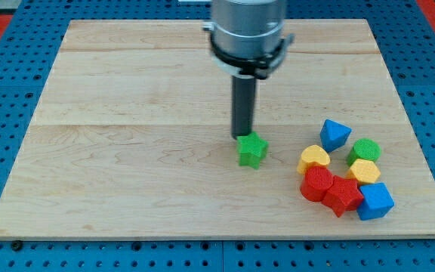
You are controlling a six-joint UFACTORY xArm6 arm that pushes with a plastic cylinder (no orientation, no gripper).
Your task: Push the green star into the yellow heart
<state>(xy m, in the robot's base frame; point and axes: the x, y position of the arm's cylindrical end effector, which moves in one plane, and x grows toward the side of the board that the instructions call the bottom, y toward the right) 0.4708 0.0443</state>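
Nearest the view's bottom, well off to the view's right of my tip, a blue cube (pixel 375 201) sits at the low corner of a tight cluster, touching a red star-like block (pixel 343 194). Beside that, toward my tip, is a second red block (pixel 316 182) of rounded shape; the two reds press together. Just above them in the view sit a yellow block (pixel 364 171), whose shape I cannot make out for certain, and the yellow heart (pixel 314 158), which is the cluster's member closest to my tip. Above the yellow block is a green cylinder-like block (pixel 366 149), and farthest up in the cluster a blue triangular block (pixel 334 134).

The green star (pixel 252 149) stands alone on the wooden board (pixel 127 151), apart from the yellow heart, with bare wood between them. My tip (pixel 242 137) is right at the star's upper left edge, touching it or just about; the star hides the very end. The rod has no jaws to open or close. Farther up, the arm's grey housing (pixel 248 30) rises out of frame.
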